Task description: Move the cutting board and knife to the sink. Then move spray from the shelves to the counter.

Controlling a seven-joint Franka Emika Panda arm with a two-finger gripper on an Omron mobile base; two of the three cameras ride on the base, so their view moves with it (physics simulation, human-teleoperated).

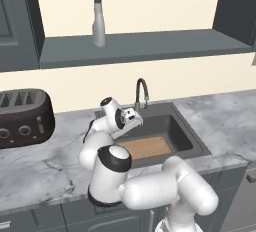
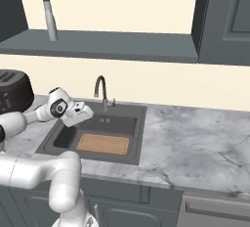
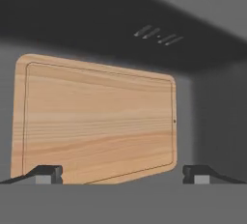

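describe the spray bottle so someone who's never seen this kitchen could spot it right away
Find the long dark grey shelf on the cream wall above the sink. Near its left end stands the spray bottle, upright and alone: slim, translucent pale grey, with a white trigger head. Nothing else sits on that shelf; the toaster is down on the counter.

A cream wall point(image 1: 150, 6) rises behind dark grey cabinets point(image 2: 224, 20). At nine o'clock stands a black toaster point(image 1: 22, 118); dark drawers point(image 2: 215, 211) sit at six.
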